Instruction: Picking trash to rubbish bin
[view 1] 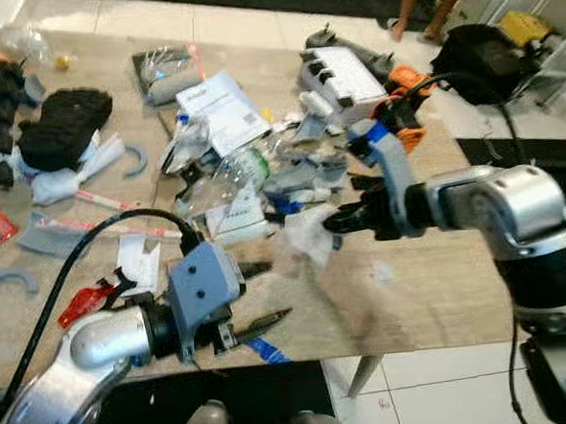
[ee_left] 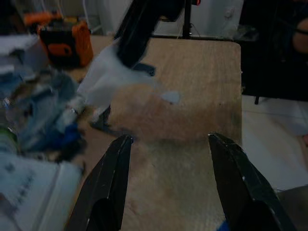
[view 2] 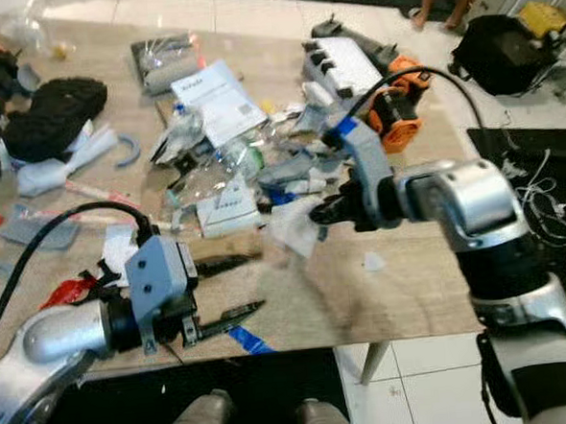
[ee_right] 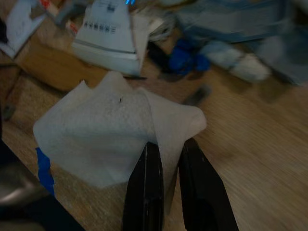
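R arm was bent at the elbow and reached in from the R side, forearm level over the wooden surface (view 1: 432, 289), wrist turned toward the clutter. R pincer (ee_right: 168, 154) was clamped on a white tissue (ee_right: 106, 139); fingers nearly together w/ a fold of the sheet pinched between them. Tissue hung off the fingertips, lifted above the surface, just beside the near edge of the clutter pile, approx. mid-surface; blurred in the head views (view 1: 299, 245). L arm came up from the lower L, elbow low, black cable looped over it, grey wrist block tilted. L pincer (view 1: 259, 295) hovered low over the near part of the surface w/ fingers (ee_left: 108, 187) apart, nothing between them, pointed toward the tissue. A blue tape strip (view 1: 265, 350) lay at the near edge, just below the L pincer. Behind the tissue: white printed packet (view 2: 227, 208), leaflet (view 1: 221, 110), clear plastic, orange-black tool (view 2: 392, 109) at far R. A person's bare legs (view 1: 424, 2) stood on the tiled floor beyond the surface.
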`<state>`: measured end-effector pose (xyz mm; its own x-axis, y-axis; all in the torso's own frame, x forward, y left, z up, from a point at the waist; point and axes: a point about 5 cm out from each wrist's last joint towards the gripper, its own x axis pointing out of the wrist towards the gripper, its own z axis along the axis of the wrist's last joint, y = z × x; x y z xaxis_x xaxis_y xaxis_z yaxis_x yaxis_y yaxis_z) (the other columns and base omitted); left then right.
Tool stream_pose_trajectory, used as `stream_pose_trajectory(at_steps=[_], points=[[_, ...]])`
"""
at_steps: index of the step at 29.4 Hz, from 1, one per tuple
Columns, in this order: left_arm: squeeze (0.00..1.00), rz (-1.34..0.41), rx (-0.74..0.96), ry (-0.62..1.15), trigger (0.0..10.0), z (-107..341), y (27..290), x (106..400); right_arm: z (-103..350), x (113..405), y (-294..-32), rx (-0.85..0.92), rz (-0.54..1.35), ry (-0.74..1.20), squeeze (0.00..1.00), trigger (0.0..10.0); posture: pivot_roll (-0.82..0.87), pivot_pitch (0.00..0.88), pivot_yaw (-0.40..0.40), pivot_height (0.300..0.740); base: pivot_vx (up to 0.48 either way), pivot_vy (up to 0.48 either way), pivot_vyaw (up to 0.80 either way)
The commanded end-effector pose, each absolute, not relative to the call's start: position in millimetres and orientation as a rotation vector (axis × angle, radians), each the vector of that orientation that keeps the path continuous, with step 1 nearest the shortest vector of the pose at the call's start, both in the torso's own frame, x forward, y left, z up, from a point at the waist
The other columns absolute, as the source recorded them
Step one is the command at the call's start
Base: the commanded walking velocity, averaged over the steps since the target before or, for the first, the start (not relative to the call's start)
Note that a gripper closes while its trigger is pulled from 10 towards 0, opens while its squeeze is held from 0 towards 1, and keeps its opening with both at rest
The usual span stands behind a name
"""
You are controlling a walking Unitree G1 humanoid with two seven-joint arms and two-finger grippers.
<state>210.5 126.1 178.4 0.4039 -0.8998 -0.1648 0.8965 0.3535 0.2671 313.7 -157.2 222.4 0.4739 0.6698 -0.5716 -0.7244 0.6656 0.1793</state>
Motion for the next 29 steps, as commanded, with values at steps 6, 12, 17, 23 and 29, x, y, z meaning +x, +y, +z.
stream_pose_trajectory(at_steps=[6,12,17,23,29], points=[[0.0,-1.138,0.372,-0.052,10.0,178,134,236,237,317,-168,-0.112,0.831,0.554,0.0,0.0,-0.06,0.0,-0.091,0.74,0.0,0.0,0.0],[0.0,-1.037,0.383,-0.091,10.0,177,146,257,239,315,-167,-0.079,0.801,0.442,0.0,0.0,-0.07,0.0,-0.062,0.74,0.0,0.0,0.0],[0.0,-0.928,0.342,-0.108,10.0,173,157,273,220,311,-156,-0.002,0.763,0.364,0.0,0.0,-0.07,0.0,-0.043,0.74,0.0,0.0,0.0],[0.0,-0.761,0.185,-0.155,10.0,171,165,280,205,306,-150,0.234,0.658,0.186,0.0,0.0,-0.05,0.0,-0.019,0.74,0.0,0.0,0.0],[0.0,-0.656,0.06,-0.175,10.0,162,170,275,198,298,-153,0.379,0.622,0.089,0.0,0.0,-0.04,0.0,-0.022,0.74,0.0,0.0,0.0]])
